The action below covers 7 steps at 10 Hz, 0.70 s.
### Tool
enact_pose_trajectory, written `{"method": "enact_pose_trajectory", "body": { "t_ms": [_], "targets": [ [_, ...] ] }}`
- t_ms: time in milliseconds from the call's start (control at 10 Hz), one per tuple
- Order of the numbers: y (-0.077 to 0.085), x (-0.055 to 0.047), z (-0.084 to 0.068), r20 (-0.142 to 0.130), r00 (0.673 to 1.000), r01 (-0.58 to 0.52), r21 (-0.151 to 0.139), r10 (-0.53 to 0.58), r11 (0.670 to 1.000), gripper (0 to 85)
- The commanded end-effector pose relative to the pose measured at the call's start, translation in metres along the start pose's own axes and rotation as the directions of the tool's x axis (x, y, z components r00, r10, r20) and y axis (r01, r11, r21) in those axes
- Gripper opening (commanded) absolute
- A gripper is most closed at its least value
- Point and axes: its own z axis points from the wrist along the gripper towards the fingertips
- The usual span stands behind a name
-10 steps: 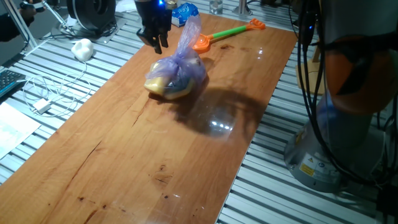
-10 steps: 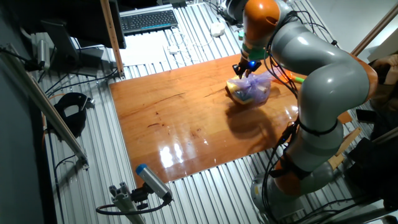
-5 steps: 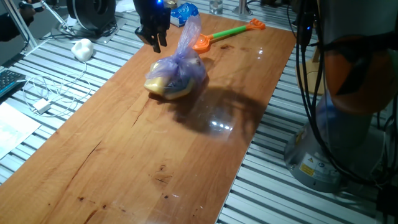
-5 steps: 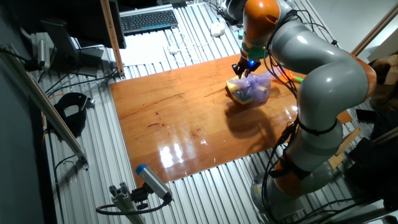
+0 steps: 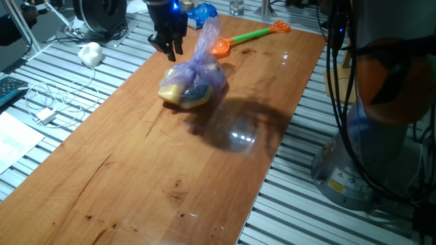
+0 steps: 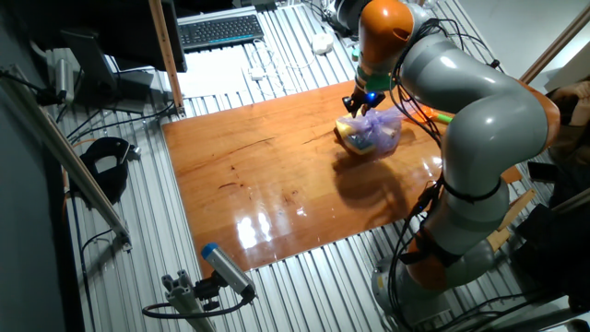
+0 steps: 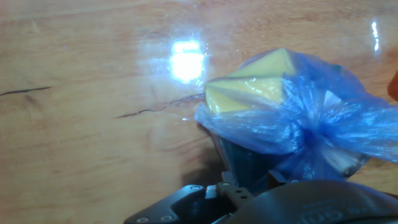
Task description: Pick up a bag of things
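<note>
The bag of things (image 5: 193,83) is a translucent lilac plastic bag, knotted, with a long loose top, holding yellow and dark items. It lies on the wooden table (image 5: 170,177) toward its far end. It also shows in the other fixed view (image 6: 371,132) and fills the right of the hand view (image 7: 292,118). My gripper (image 5: 173,51) hangs just above and to the left of the bag's loose top, not touching it; it also shows in the other fixed view (image 6: 360,103). Its dark fingers point down and hold nothing. They are partly open.
An orange toy shovel with a green handle (image 5: 248,35) lies behind the bag. A small blue-and-white packet (image 5: 202,13) sits at the far table edge. A white lump (image 5: 90,53) and a cable with a plug (image 5: 48,112) lie left of the table. The robot base (image 5: 354,177) stands at right.
My gripper has barely moved. The bag has not moved.
</note>
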Motion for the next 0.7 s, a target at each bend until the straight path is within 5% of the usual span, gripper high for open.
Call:
{"method": "enact_pose_trajectory", "body": {
  "t_ms": [0,600],
  "targets": [
    [0.001,0.000,-0.001,0.000,1.000,0.001,0.003,-0.001,1.000,34.0],
    [0.018,0.012,-0.002,0.001,1.000,-0.030,0.012,0.030,0.999,34.0]
  ]
}}
